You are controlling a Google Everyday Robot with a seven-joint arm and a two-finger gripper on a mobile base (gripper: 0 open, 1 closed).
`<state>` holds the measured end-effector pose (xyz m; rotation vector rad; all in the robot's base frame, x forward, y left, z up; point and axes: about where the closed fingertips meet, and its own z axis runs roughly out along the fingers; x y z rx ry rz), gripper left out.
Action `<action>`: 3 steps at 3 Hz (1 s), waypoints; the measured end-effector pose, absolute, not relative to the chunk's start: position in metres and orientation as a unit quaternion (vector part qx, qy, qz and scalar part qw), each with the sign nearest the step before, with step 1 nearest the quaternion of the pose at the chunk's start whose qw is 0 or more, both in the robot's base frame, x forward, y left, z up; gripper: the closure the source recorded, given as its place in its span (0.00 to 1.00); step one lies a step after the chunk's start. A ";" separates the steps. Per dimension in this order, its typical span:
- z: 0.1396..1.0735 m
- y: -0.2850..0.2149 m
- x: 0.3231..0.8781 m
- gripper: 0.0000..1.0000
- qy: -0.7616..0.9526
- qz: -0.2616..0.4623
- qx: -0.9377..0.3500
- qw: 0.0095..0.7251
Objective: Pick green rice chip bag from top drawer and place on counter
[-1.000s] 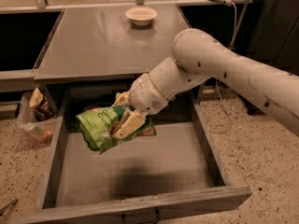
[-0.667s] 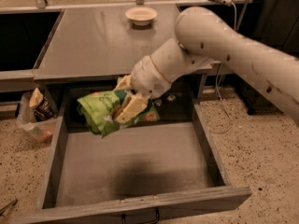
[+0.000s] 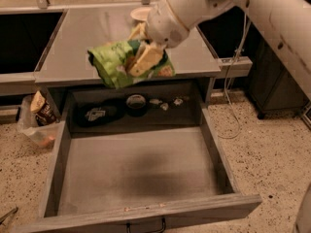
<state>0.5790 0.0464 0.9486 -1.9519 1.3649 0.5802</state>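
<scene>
1. One wide grey drawer (image 3: 136, 174) fills the lower half of the view, pulled open toward the camera. It has a flat bottom, low side walls and a dark handle (image 3: 146, 225) on its front panel.
2. Behind and above the drawer is a large grey metal surface (image 3: 73, 42), smooth and slightly shiny.
3. A thick white robot arm (image 3: 252, 4) reaches in from the upper right, slanting down and to the left across the surface.
4. A crinkly green bag (image 3: 112, 62) hangs in the air at the end of the arm. As seen, it lies across the front edge of the surface, above the back of the drawer and well clear of the drawer's bottom. Whether it touches the surface cannot be told.
5. The hand (image 3: 139, 52) is at the arm's tip. Its two tan fingers (image 3: 146, 59) are clamped on the right part of the green bag.
6. A clear bin (image 3: 34, 130) stands on the speckled floor (image 3: 272, 149) to the left of the drawer, with a brown-and-cream snack bag (image 3: 41, 111) in it.
7. A small cream bowl (image 3: 138, 14) sits at the back of the surface, partly hidden by the arm.
8. Several small dark things (image 3: 136, 103) lie in shadow below the surface, at the back of the drawer, too dim to name.
</scene>
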 end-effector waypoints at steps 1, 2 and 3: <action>0.989 0.034 0.618 1.00 0.532 0.157 -0.727 0.404; 0.990 0.034 0.651 1.00 0.560 0.123 -0.684 0.452; 0.984 0.045 0.697 1.00 0.582 0.096 -0.655 0.473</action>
